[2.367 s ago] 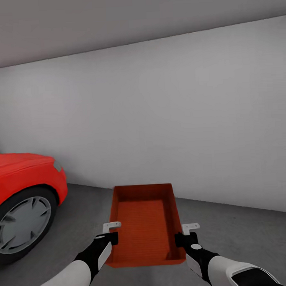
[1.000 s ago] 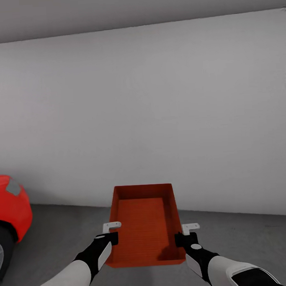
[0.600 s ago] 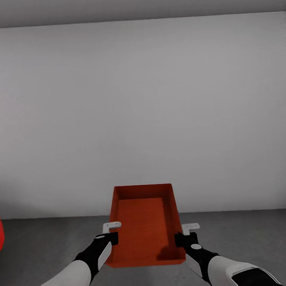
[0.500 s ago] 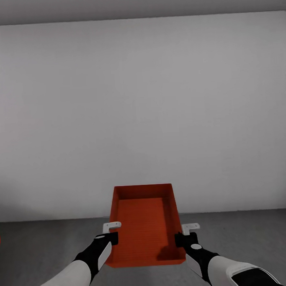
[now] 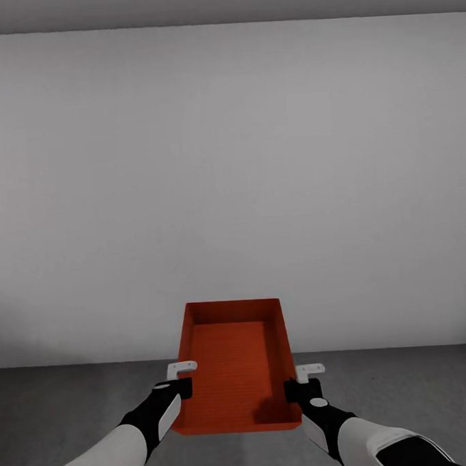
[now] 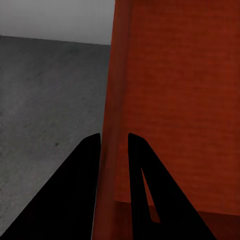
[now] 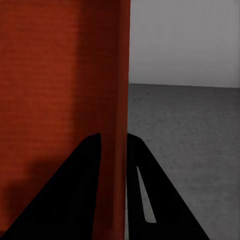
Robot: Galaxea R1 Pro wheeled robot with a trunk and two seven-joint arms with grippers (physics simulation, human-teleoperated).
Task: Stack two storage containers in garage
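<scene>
I carry one orange-red storage container (image 5: 234, 363) in front of me, above the garage's dark grey floor (image 5: 78, 405). My left gripper (image 5: 181, 386) is shut on its left wall, and my right gripper (image 5: 294, 388) is shut on its right wall. In the left wrist view the black fingers (image 6: 85, 170) straddle the thin red wall of the container (image 6: 175, 100). The right wrist view likewise has the fingers (image 7: 90, 170) pinching the container (image 7: 60, 75) by its wall. The bin is empty and level. The second container is out of view.
A plain white wall (image 5: 230, 178) faces me squarely, close ahead, under a grey ceiling (image 5: 221, 5). Grey floor runs to both sides beneath the bin.
The camera has turned right: the red car slid off the left edge and the wall now faces me squarely. Both grippers and the container hold the same pose.
</scene>
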